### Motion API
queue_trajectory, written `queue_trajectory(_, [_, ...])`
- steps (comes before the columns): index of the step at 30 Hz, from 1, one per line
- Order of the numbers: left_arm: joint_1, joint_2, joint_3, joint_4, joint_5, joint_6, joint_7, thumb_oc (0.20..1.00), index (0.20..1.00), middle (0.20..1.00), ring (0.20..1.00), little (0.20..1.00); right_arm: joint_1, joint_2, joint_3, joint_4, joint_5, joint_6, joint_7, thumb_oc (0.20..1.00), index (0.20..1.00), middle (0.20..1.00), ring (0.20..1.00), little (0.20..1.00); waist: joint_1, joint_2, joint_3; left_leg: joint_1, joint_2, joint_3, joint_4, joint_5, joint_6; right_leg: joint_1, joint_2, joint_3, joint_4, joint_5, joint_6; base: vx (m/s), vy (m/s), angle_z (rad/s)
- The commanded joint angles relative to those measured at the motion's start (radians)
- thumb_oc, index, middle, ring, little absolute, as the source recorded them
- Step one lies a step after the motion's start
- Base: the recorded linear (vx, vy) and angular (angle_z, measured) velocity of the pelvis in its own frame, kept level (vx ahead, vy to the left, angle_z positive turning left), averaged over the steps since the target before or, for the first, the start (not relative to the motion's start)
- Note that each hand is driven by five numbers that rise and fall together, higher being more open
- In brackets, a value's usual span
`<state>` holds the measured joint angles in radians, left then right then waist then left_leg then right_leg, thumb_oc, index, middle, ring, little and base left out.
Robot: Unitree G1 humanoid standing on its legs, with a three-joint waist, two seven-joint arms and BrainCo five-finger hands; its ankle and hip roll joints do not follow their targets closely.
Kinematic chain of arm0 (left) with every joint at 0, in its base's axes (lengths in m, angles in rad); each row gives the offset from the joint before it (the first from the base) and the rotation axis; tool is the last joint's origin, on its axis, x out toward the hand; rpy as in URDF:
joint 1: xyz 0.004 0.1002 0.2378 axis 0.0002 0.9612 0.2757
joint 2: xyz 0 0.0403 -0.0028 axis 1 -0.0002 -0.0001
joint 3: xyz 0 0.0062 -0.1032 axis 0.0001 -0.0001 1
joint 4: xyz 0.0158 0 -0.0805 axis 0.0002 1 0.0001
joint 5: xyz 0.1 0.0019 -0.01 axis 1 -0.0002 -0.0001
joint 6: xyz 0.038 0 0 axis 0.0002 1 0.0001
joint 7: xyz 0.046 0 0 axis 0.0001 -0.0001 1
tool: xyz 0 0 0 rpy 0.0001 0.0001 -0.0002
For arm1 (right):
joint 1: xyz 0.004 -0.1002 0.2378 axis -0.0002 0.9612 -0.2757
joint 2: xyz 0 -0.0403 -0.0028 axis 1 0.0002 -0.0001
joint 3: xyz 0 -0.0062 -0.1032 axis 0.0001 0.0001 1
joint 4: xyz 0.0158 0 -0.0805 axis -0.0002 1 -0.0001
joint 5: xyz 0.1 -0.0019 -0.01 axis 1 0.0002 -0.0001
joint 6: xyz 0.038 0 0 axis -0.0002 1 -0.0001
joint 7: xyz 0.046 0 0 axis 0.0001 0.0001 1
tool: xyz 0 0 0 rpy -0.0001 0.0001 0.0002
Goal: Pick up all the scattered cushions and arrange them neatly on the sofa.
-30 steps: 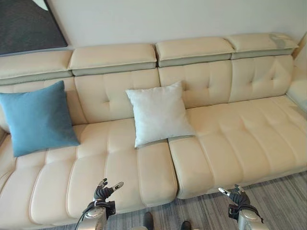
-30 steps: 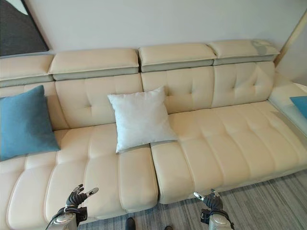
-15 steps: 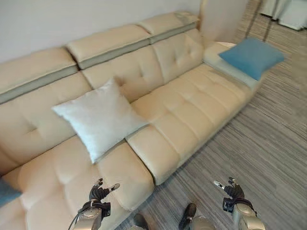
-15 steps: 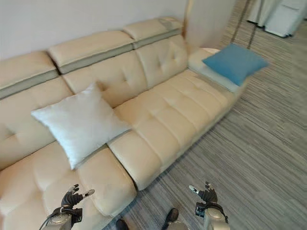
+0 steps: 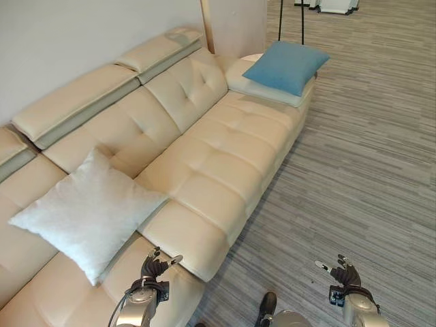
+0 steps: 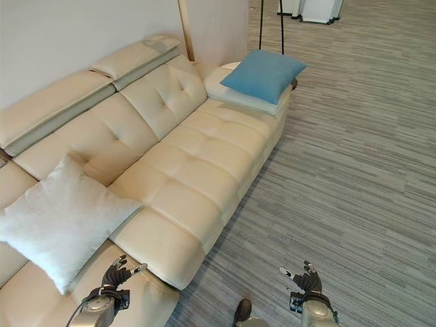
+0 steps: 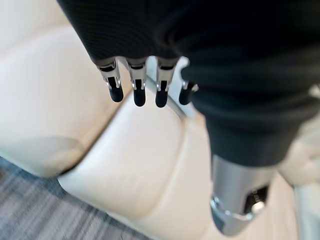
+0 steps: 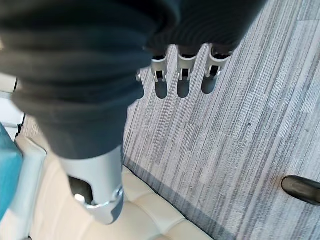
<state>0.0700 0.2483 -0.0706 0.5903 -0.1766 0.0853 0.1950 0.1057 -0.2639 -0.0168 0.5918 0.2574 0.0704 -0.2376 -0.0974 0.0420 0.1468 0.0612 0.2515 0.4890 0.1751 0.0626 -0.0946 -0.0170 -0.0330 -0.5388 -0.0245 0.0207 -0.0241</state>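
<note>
A white cushion (image 5: 85,211) leans on the backrest of the cream sofa (image 5: 225,163), towards its left part. A blue cushion (image 5: 286,66) lies flat on the pale end section at the sofa's far right. My left hand (image 5: 153,269) hovers low over the seat's front edge, just right of the white cushion, open and holding nothing; its fingers (image 7: 139,95) hang straight above the seat. My right hand (image 5: 344,276) is over the floor, open and holding nothing, fingers (image 8: 182,82) straight. A strip of the blue cushion (image 8: 7,170) shows past that wrist.
Grey striped carpet (image 5: 354,170) runs along the sofa's front and right. A light wood panel (image 5: 235,27) stands behind the sofa's far end. A thin black stand (image 5: 302,20) and white furniture (image 5: 334,5) are at the back.
The camera has swung to the right: the sofa slid left in the picture and the blue cushion at its far end came further into view. Both hands hang as before.
</note>
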Motion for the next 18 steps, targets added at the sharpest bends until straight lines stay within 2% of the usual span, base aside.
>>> queue_trajectory(1, [-0.01,0.033,-0.022,-0.086,-0.028,-0.047,0.016,1.0,1.0,1.0,1.0,1.0,-0.053,-0.042,-0.005,-0.063,0.016,-0.043,-0.012,1.0,1.0,1.0,1.0,1.0,0.068,-0.024,0.047,-0.062,-0.191,-0.251,0.098,-0.146,0.029,0.096,-0.033,0.146,-0.024,-0.126,0.078,0.1,-0.118,-1.22])
queue_trajectory(3, [0.012,0.025,-0.011,-0.101,-0.042,-0.05,0.022,1.0,1.0,1.0,1.0,1.0,-0.053,-0.05,0.006,-0.056,0.008,-0.039,0.007,1.0,1.0,1.0,1.0,1.0,0.104,-0.032,0.047,-0.103,-0.261,-0.386,0.034,-0.173,0.066,0.085,-0.021,0.227,-0.036,-0.113,0.082,0.11,-0.113,-1.74])
queue_trajectory(4, [0.012,0.025,-0.011,-0.101,-0.042,-0.05,0.022,1.0,1.0,1.0,1.0,1.0,-0.053,-0.049,0.006,-0.056,0.008,-0.039,0.007,1.0,1.0,1.0,1.0,1.0,0.103,-0.033,0.044,-0.106,-0.262,-0.386,0.033,-0.171,0.066,0.082,-0.022,0.226,-0.037,-0.112,0.082,0.11,-0.092,-1.39])
queue_trajectory(5, [0.018,0.021,-0.009,-0.095,-0.044,-0.05,0.026,1.0,1.0,1.0,1.0,1.0,-0.052,-0.05,0.009,-0.05,0.003,-0.038,0.006,1.0,1.0,1.0,1.0,1.0,0.115,-0.034,0.042,-0.121,-0.281,-0.431,0.01,-0.169,0.067,0.084,-0.017,0.248,-0.041,-0.114,0.084,0.13,-0.061,-1.27])
queue_trajectory(7, [0.031,0.015,-0.006,-0.096,-0.051,-0.049,0.032,1.0,1.0,1.0,1.0,1.0,-0.055,-0.06,0.016,-0.04,-0.009,-0.036,0.008,1.0,1.0,1.0,1.0,1.0,0.135,-0.028,0.043,-0.155,-0.318,-0.519,-0.071,-0.114,0.058,0.096,-0.002,0.284,-0.036,-0.122,0.083,0.2,-0.078,-0.94])
queue_trajectory(8, [0.034,0.015,-0.005,-0.095,-0.054,-0.048,0.032,1.0,1.0,1.0,1.0,1.0,-0.057,-0.063,0.02,-0.038,-0.012,-0.035,0.01,1.0,1.0,1.0,1.0,1.0,0.141,-0.024,0.044,-0.159,-0.324,-0.539,-0.103,-0.09,0.056,0.101,0.007,0.298,-0.033,-0.128,0.079,0.19,-0.061,-0.67])
queue_trajectory(9, [0.037,0.016,-0.009,-0.095,-0.054,-0.048,0.035,1.0,1.0,1.0,1.0,1.0,-0.057,-0.068,0.021,-0.036,-0.013,-0.037,0.009,1.0,1.0,1.0,1.0,1.0,0.146,-0.016,0.047,-0.176,-0.326,-0.565,-0.157,-0.04,0.052,0.104,0.018,0.308,-0.03,-0.131,0.074,0.21,-0.05,-0.7])
queue_trajectory(10, [0.031,0.013,-0.013,-0.083,-0.054,-0.043,0.038,1.0,1.0,1.0,1.0,1.0,-0.054,-0.074,0.022,-0.037,-0.016,-0.037,0.006,1.0,1.0,1.0,1.0,1.0,0.147,-0.002,0.06,-0.212,-0.334,-0.573,-0.209,0.005,0.038,0.115,0.033,0.317,-0.015,-0.148,0.064,0.23,-0.047,-0.61])
queue_trajectory(11, [0.029,0.014,-0.014,-0.079,-0.052,-0.042,0.041,1.0,1.0,1.0,1.0,1.0,-0.052,-0.075,0.021,-0.038,-0.014,-0.037,0.005,1.0,1.0,1.0,1.0,1.0,0.147,0.005,0.065,-0.22,-0.341,-0.571,-0.247,0.027,0.032,0.123,0.043,0.325,-0.014,-0.156,0.06,0.44,0.003,-0.31])
queue_trajectory(12, [0.026,0.012,-0.012,-0.071,-0.054,-0.041,0.048,1.0,1.0,1.0,1.0,1.0,-0.058,-0.071,0.027,-0.037,-0.011,-0.038,0.004,1.0,1.0,1.0,1.0,1.0,0.149,0.015,0.066,-0.263,-0.361,-0.576,-0.262,0.05,0.02,0.16,0.071,0.369,-0.028,-0.173,0.052,0.47,0.044,-0.15])
queue_trajectory(13, [0.029,0.012,-0.007,-0.074,-0.057,-0.043,0.05,1.0,1.0,1.0,1.0,1.0,-0.062,-0.069,0.03,-0.039,-0.012,-0.038,0.006,1.0,1.0,1.0,1.0,1.0,0.151,0.015,0.061,-0.265,-0.364,-0.58,-0.262,0.059,0.017,0.178,0.077,0.387,-0.036,-0.179,0.052,0.66,0.12,-0.44])
queue_trajectory(14, [0.044,0.012,0.002,-0.078,-0.067,-0.044,0.053,1.0,1.0,1.0,1.0,1.0,-0.071,-0.065,0.039,-0.043,-0.017,-0.033,0.012,1.0,1.0,1.0,1.0,1.0,0.159,0.013,0.051,-0.255,-0.357,-0.568,-0.262,0.066,0.031,0.212,0.078,0.426,-0.047,-0.197,0.057,0.39,0.093,-0.73])
queue_trajectory(16, [0.043,0.01,0.001,-0.076,-0.068,-0.043,0.056,1.0,1.0,1.0,1.0,1.0,-0.065,-0.06,0.039,-0.047,-0.02,-0.036,0.014,1.0,1.0,1.0,1.0,1.0,0.152,0.006,0.045,-0.247,-0.353,-0.552,-0.262,0.079,0.034,0.235,0.068,0.422,-0.059,-0.202,0.061,0.44,0.111,-0.95])
queue_trajectory(17, [0.039,0.017,0.0,-0.066,-0.068,-0.045,0.057,1.0,1.0,1.0,1.0,1.0,-0.072,-0.051,0.043,-0.04,-0.017,-0.035,0.018,1.0,1.0,1.0,1.0,1.0,0.155,-0.016,0.024,-0.233,-0.355,-0.537,-0.262,0.07,0.053,0.246,0.042,0.435,-0.052,-0.224,0.069,0.46,0.115,-0.71])
queue_trajectory(18, [0.039,0.017,0.0,-0.066,-0.068,-0.045,0.057,1.0,1.0,1.0,1.0,1.0,-0.072,-0.051,0.043,-0.04,-0.017,-0.035,0.018,1.0,1.0,1.0,1.0,1.0,0.155,-0.017,0.024,-0.233,-0.355,-0.536,-0.262,0.07,0.053,0.246,0.042,0.435,-0.051,-0.224,0.069,0.62,0.171,-0.37])
